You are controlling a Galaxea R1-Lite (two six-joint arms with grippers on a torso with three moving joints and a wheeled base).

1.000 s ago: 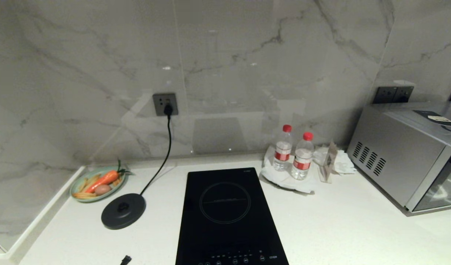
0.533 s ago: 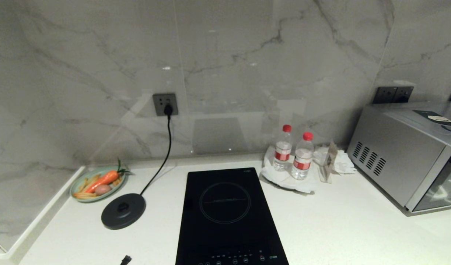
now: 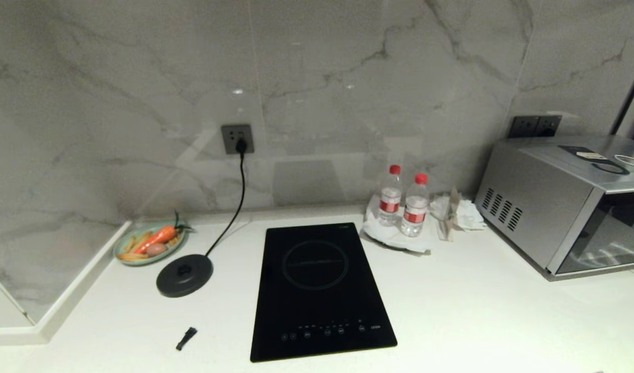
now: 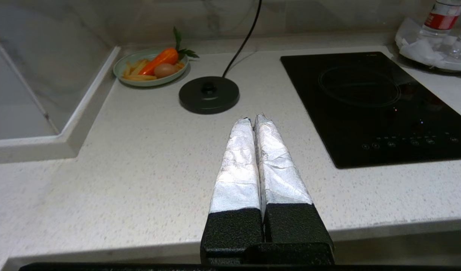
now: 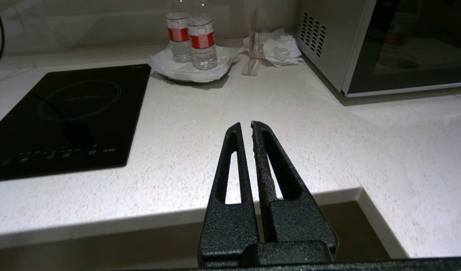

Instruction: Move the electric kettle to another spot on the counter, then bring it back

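White speckled counter (image 3: 477,316) meets a grey marble wall (image 3: 348,77).

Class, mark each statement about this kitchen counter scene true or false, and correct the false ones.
1. The round black base disc has no kettle on it. True.
2. Three water bottles stand by the wall. False: two water bottles.
3. The plate holds a carrot. True.
4. The left end effector is wide open. False: it is shut, empty.
5. The induction hob lies right of the base disc. True.
6. The right end effector grips a bottle. False: it is shut on nothing, above the counter.
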